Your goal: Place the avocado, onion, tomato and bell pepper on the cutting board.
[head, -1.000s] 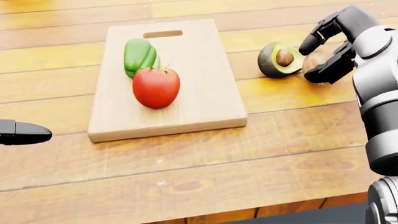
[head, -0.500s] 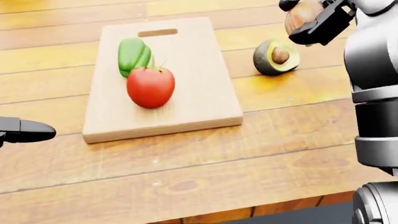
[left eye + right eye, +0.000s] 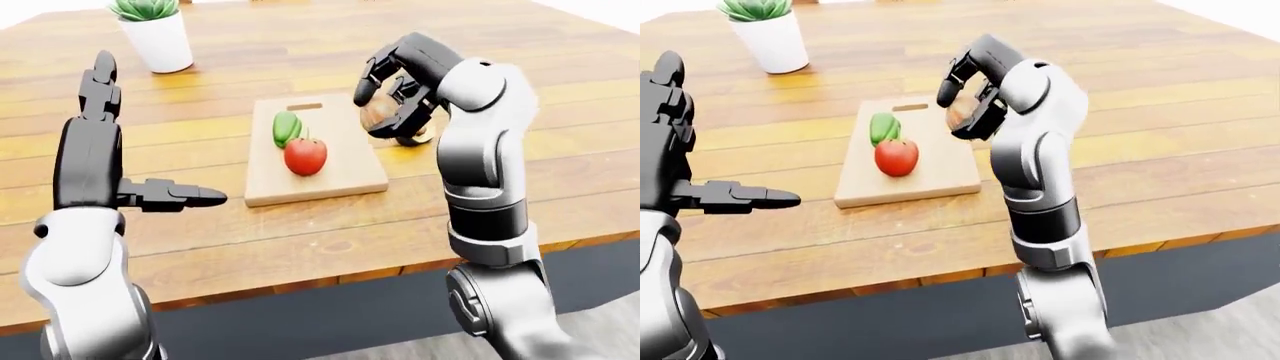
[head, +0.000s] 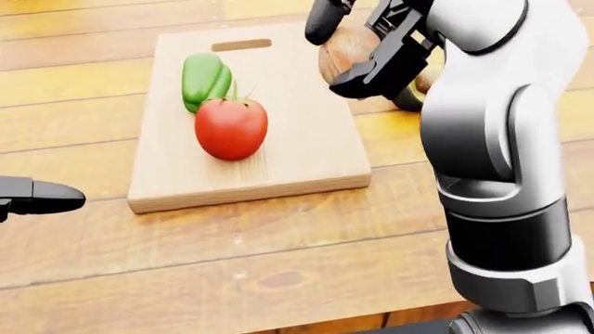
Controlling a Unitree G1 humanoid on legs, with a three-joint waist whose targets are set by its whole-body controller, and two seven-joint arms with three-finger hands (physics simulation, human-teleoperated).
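- The onion (image 4: 348,52) is being held in the closed fingers of the right hand (image 4: 367,49), above the cutting board's (image 4: 306,149) right edge.
- A lowering and release onto bare board is being called for, judging by the pose; the left hand (image 3: 165,195) is being kept open, idle.

The cutting board (image 4: 306,146) lies on the bench (image 4: 232,264). On it the bell pepper (image 4: 205,81) touches the tomato (image 4: 231,128) just below it in the head view. The right hand (image 4: 367,42) holds the onion (image 4: 345,54) over the board's right edge. The avocado (image 4: 409,97) sits on the bench beside the board, mostly hidden.
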